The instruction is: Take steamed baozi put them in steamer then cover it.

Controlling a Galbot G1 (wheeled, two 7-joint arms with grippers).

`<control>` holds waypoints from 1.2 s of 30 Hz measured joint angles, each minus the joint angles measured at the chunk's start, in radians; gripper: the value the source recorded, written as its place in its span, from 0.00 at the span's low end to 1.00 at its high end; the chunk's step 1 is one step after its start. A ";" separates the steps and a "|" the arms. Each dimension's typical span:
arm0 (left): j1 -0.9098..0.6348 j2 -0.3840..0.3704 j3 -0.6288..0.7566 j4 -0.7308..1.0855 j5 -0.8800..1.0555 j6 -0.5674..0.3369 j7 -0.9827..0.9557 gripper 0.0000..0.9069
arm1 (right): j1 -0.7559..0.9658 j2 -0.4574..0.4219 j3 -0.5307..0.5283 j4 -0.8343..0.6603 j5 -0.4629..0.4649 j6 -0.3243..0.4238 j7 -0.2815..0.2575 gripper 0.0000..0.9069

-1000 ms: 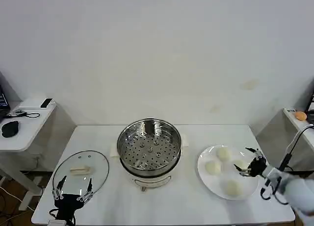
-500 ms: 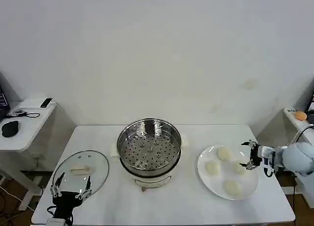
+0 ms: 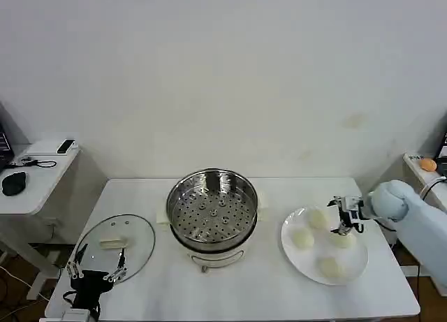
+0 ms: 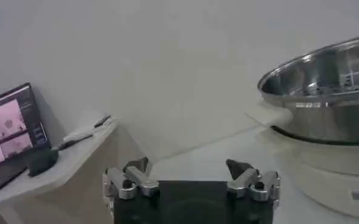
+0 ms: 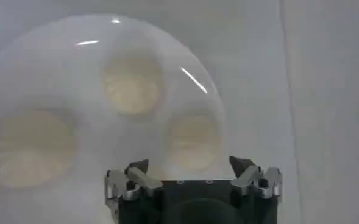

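The shiny steamer with its hole-dotted floor stands uncovered mid-table. Right of it, a white plate carries the steamed baozi: one at the back, one on the left, one on the right and one at the front. My right gripper hovers open above the plate's back right, just over the right-hand bun. In the right wrist view this gripper is open and empty, with a baozi just beyond its jaws. My left gripper is open at the table's front left.
A clear glass lid with a pale handle lies flat left of the steamer, under my left gripper. The steamer shows in the left wrist view. A side desk with a mouse stands at far left, another shelf at far right.
My right gripper has swung from the plate's right edge down and inward over the buns. The left gripper has drifted slightly to the left.
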State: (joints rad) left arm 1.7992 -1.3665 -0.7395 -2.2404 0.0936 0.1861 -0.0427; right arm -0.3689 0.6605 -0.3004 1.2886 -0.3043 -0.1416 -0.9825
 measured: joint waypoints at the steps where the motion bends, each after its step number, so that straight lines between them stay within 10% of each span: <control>1: -0.002 0.002 -0.001 0.002 0.000 0.000 0.001 1.00 | 0.010 0.012 -0.011 -0.012 -0.006 0.000 0.000 1.00; 36: -0.008 0.001 -0.017 0.014 0.001 -0.001 0.002 1.00 | 0.097 0.112 -0.133 -0.140 -0.095 -0.034 0.012 0.70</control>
State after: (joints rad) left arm 1.7915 -1.3654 -0.7565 -2.2266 0.0946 0.1856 -0.0410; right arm -0.2720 0.7726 -0.4333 1.1488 -0.3997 -0.1753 -0.9704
